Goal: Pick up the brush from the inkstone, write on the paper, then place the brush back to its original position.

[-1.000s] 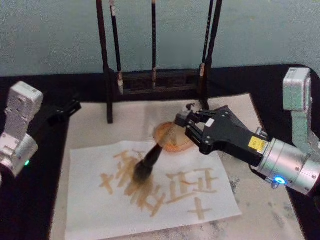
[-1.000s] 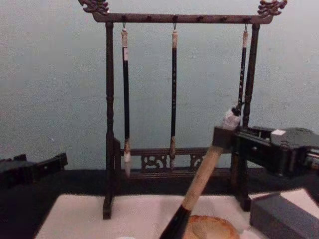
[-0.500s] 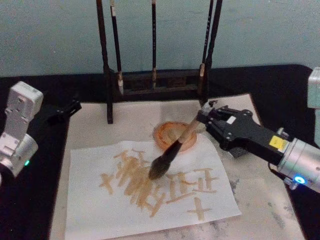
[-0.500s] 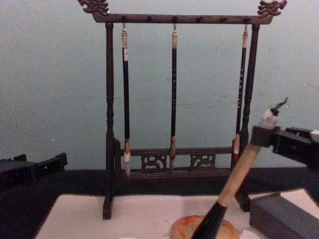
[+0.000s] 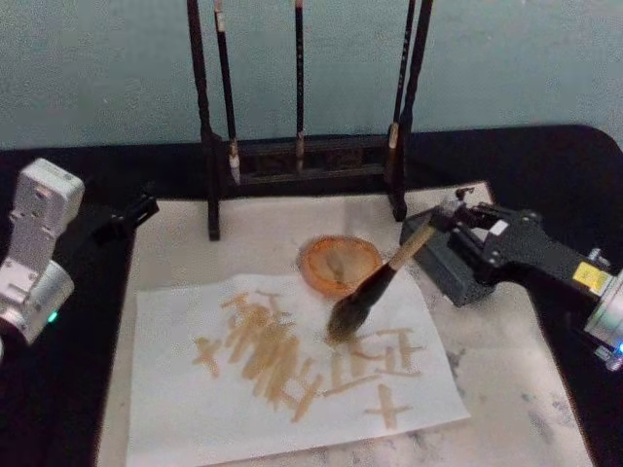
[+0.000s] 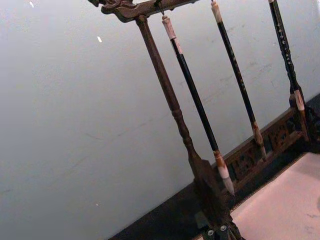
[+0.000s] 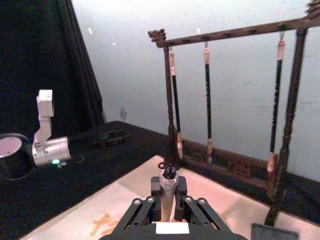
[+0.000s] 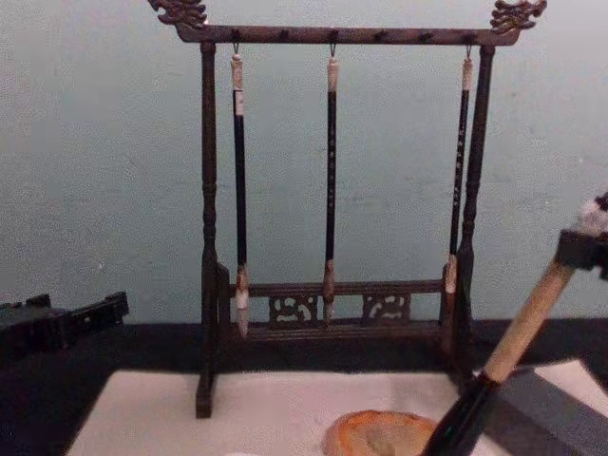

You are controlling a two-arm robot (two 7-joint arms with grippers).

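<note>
The right gripper point(image 5: 451, 216) sits at the right of the head view, its arm coming in from the right edge. Its fingers are clamped on the top end of the brush point(image 5: 385, 276). The right wrist view shows them pinched around the handle just under its cap.

From there the brush slants down toward the middle of the frame. Its tuft is at the upper right part of the paper point(image 5: 185, 413), among the tan strokes point(image 5: 263, 350) and just below the orange dish point(image 5: 339, 263). I cannot tell whether the hairs press on the sheet or hang just off it.

A dark slab point(image 5: 440, 274), likely the inkstone, lies under the gripper, right of the dish. The stand point(image 5: 297, 161) with its slim brushes runs along the back. The left gripper point(image 5: 144, 205) is parked at the left edge, well away from the sheet.

With so many strokes on the paper, I judge the writing step to be at or near its end. The next move would be to lift the tuft clear without smearing the strokes. The brush would then go right to the slab, be laid level there, and only then be released.
</note>
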